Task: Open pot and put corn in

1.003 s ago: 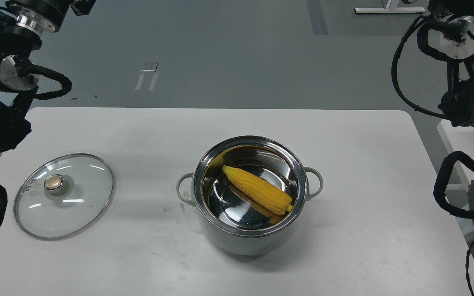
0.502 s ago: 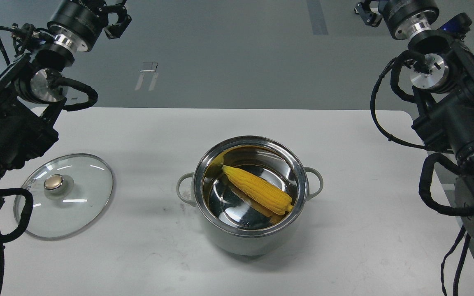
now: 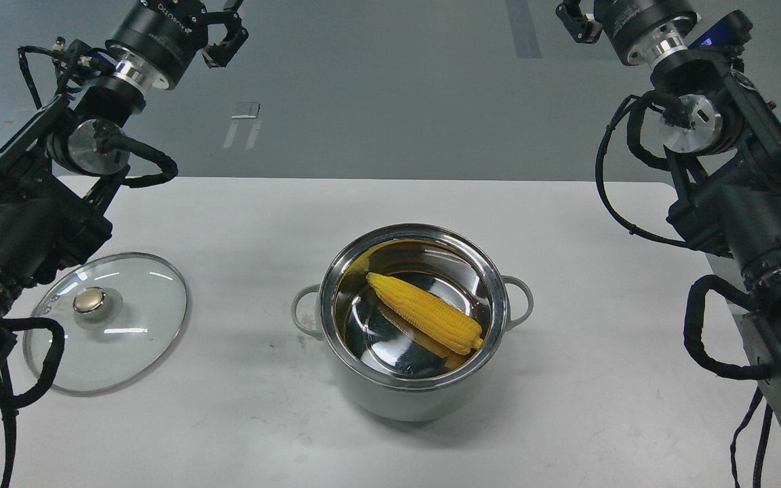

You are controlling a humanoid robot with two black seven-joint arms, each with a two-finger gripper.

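Pot sits lidless near the middle of the white table, slightly right of centre. Corn lies inside it on the steel bottom, diagonal: pointed tip far-left, blunt end near-right against the inner wall. Its reflection shows in the shiny interior. Two loop handles stick out left and right of the pot.

Lid, glass with a gold knob, lies flat on the table well left of the pot, knob up, not touching it.

Left claw is raised at the top left, far from the lid and pot, holding nothing; fingers look spread apart. Right claw is at the top right edge, partly cut off by the frame; can't tell whether it's apart or together. Both arms are clear of the table items.
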